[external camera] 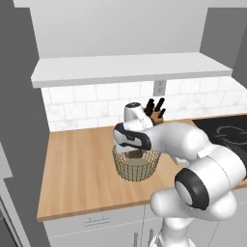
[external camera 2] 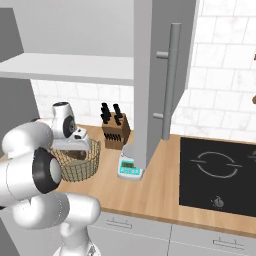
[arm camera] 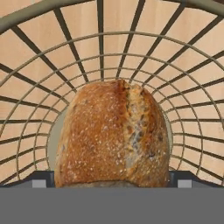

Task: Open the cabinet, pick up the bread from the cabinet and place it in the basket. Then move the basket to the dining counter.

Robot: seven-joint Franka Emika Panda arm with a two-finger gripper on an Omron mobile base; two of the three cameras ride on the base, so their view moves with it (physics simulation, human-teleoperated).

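The bread, a golden-brown chunk of loaf, is held in my gripper above the bottom of the wire basket. My gripper hangs straight over it, closed on the loaf, with a fingertip against each side of it. The basket stands on the wooden counter below the cabinet, and my gripper reaches down into it, where the bread shows as a dark lump. From the right, the basket sits left of the open cabinet door. The dining counter is out of view.
A knife block stands against the tile wall behind the basket. A small kitchen scale lies under the open door's edge. A black cooktop is set into the counter at the right. The door's bar handle juts out.
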